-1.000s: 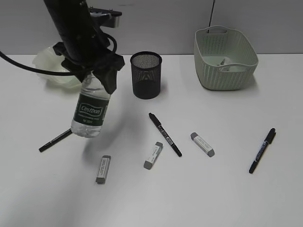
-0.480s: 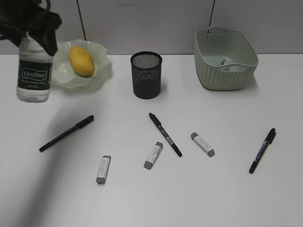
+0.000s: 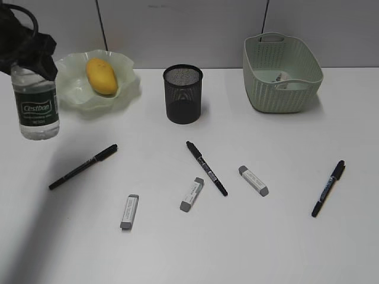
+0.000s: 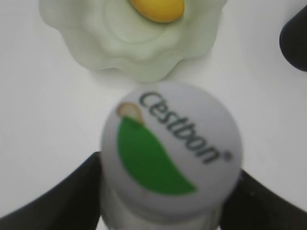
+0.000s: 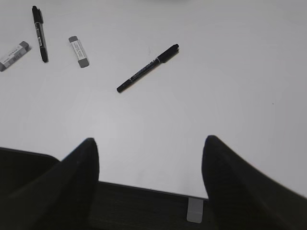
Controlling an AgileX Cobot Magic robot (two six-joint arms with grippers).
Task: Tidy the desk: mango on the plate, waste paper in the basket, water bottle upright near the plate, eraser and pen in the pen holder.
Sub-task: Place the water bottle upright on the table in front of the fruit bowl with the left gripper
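On the desk [image 3: 237,248] the plate [image 3: 74,94] already carries the mango [image 3: 101,76], and the left gripper [image 3: 26,44], jaws clamped on the neck of the upright water bottle [image 3: 37,106], holds it at the plate's nine o'clock. That is lower and steadier than half a second ago. Judging by this, the bottle step is ending: next, set it down and release; the right gripper [image 5: 149,148] waits with jaws wide, empty.

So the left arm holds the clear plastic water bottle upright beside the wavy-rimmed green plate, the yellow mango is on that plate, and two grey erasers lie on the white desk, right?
Not quite: three grey erasers lie on the white desk, as the exterior view shows. The rest holds: the clear plastic water bottle is held upright beside the wavy-rimmed green plate, and the yellow mango sits on it.
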